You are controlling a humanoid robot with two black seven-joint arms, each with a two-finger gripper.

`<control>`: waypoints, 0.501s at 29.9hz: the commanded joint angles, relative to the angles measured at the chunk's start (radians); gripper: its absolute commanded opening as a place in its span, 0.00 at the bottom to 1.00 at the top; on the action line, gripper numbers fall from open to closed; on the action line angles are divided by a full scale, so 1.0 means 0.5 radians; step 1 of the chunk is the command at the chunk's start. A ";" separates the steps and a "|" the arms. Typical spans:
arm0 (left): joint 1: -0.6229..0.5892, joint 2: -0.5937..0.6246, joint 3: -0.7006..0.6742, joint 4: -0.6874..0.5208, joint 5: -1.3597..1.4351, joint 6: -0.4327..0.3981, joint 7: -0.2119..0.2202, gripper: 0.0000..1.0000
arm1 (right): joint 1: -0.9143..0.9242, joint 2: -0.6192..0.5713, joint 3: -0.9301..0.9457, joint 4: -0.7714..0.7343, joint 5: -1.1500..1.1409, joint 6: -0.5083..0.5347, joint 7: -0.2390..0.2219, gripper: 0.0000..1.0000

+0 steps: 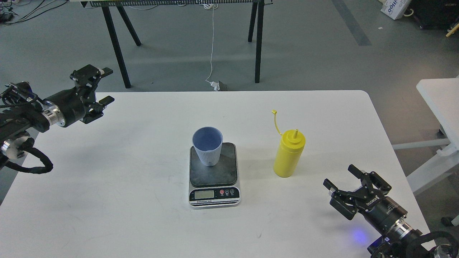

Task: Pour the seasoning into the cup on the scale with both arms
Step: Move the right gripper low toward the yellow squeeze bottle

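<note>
Both grippers are hanging spread apart and holding nothing: right gripper (340, 178) near the bottle (288, 154), left gripper (106, 86) over the table's (107, 186) far corner. Cup (208, 146) is sitting on the scale (214, 179).

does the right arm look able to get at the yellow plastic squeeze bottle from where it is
Probably yes. The right hand is open, empty and faces the yellow plastic squeeze bottle, with only bare white table between them. The ribbed light-blue cup stands off to the bottle's other side.

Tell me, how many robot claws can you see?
2. The left gripper hangs open over the table's far left edge; the right gripper sits open near the yellow bottle.
</note>
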 commanded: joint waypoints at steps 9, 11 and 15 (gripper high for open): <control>0.030 0.003 0.000 0.000 0.000 0.000 0.000 0.99 | 0.365 0.346 -0.145 -0.469 -0.178 0.000 0.000 0.98; 0.030 0.006 0.000 0.000 0.000 0.000 0.000 0.99 | 0.402 0.377 -0.160 -0.518 -0.188 0.000 0.000 0.98; 0.039 0.006 0.000 0.000 0.000 0.000 0.000 0.99 | 0.463 0.435 -0.160 -0.604 -0.240 0.000 0.000 0.98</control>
